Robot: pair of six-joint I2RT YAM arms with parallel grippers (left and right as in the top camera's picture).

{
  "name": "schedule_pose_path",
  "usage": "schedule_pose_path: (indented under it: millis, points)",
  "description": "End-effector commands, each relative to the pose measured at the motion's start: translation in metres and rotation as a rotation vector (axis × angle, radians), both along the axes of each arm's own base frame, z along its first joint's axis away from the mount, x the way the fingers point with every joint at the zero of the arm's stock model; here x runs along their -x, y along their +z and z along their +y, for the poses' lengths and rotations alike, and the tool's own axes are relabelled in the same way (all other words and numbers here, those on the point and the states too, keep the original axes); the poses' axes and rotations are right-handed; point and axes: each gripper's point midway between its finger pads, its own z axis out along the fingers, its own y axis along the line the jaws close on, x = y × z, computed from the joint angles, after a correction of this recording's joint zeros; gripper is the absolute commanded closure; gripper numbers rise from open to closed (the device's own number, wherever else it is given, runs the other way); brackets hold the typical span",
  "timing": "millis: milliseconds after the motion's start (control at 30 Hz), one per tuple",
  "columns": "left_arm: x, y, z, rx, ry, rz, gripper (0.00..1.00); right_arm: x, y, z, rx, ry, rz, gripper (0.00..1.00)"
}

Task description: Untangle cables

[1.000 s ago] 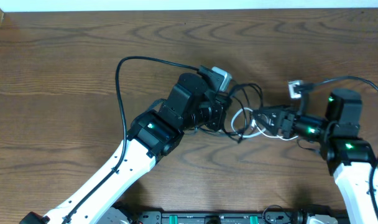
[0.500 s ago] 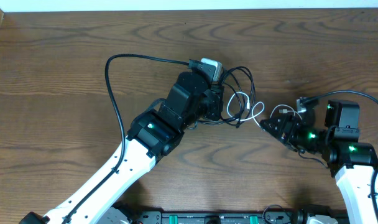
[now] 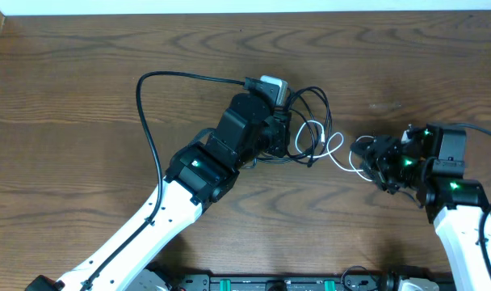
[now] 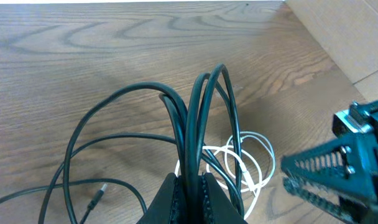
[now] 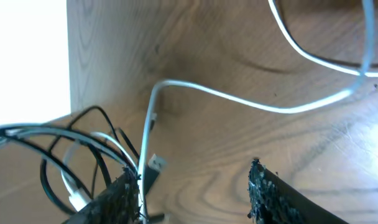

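Currently my left gripper (image 4: 190, 182) is clamped tight on a bunch of black cables (image 4: 201, 106). Several loops rise from between the pads and fan out over the table (image 3: 76, 89). My guess is that I hold the bundle as an anchor, so the other arm can draw one strand free.

My right gripper (image 5: 194, 175) has its jaws well apart, with the white cable between them. It sits just right of the tangle, centre-right in the overhead view, facing it.

The white cable (image 5: 207, 93) is thin and lies in small loops between the two grippers, overlapping the black loops. Whether it passes through them I cannot tell. One plug end rests near the bottom left of the right wrist frame.

The black cords are glossy and springy. A small plug shows at the lower left of the left wrist frame.
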Motion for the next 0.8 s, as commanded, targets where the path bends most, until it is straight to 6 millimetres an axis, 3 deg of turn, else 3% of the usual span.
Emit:
schedule_pose_path:
  millis: [0, 267, 400, 500, 633, 767]
  points:
    - [0.001, 0.009, -0.001, 0.032, -0.001, -0.004, 0.93, -0.003, -0.005, 0.005, -0.037, -0.026, 0.043, 0.47]
    - [0.003, 0.008, -0.003, 0.047, -0.009, 0.012, 0.93, -0.014, -0.010, 0.038, -0.059, 0.064, 0.026, 0.55]
    - [0.004, 0.007, -0.003, 0.043, -0.009, 0.016, 0.93, -0.021, -0.007, 0.049, -0.052, 0.095, -0.022, 0.71]
    - [0.002, 0.011, -0.004, 0.054, -0.008, 0.002, 0.93, -0.018, -0.012, 0.050, -0.026, 0.102, -0.008, 0.96]
    - [-0.008, 0.031, 0.002, 0.088, 0.033, -0.069, 0.92, -0.005, -0.026, 0.049, 0.059, 0.164, 0.017, 0.99]
    - [-0.027, 0.049, 0.035, 0.075, 0.188, -0.151, 0.93, 0.007, -0.045, 0.028, 0.216, 0.182, 0.058, 0.99]
